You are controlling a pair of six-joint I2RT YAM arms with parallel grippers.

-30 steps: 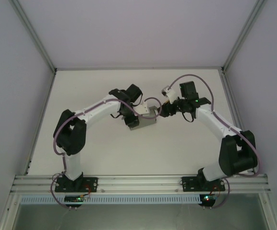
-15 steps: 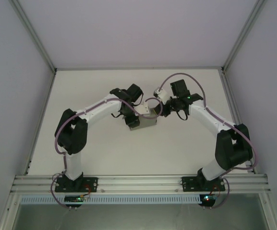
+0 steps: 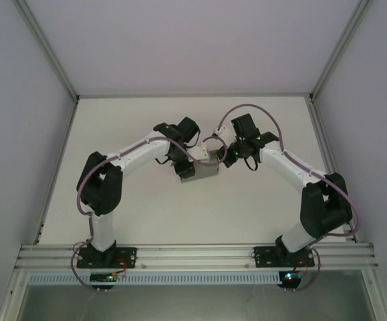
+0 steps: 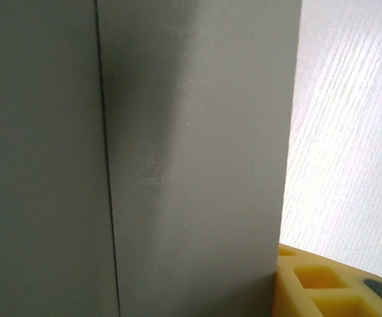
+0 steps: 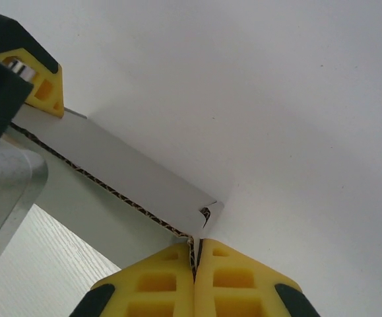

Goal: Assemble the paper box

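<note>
A white table (image 3: 260, 200) sits inside a booth with pale walls and metal corner posts. Along its near edge runs an aluminium rail (image 3: 193, 254) with two arm bases bolted to it. From there the left arm (image 3: 130, 155) and the right arm (image 3: 293, 167) bend inward and meet near the middle of the table. Between them is the paper box (image 3: 205, 171), grey cardboard and partly folded. The left gripper (image 3: 184, 166) is at its left end. One yellow finger (image 4: 316, 284) lies against a cardboard panel and the other is hidden, so I cannot tell whether it is clamped. The right gripper (image 5: 194, 261) is at the box's right end, and its yellow fingertips pinch the corner of a thin corrugated flap. Beyond the arms, bare table stretches to the back wall.
</note>
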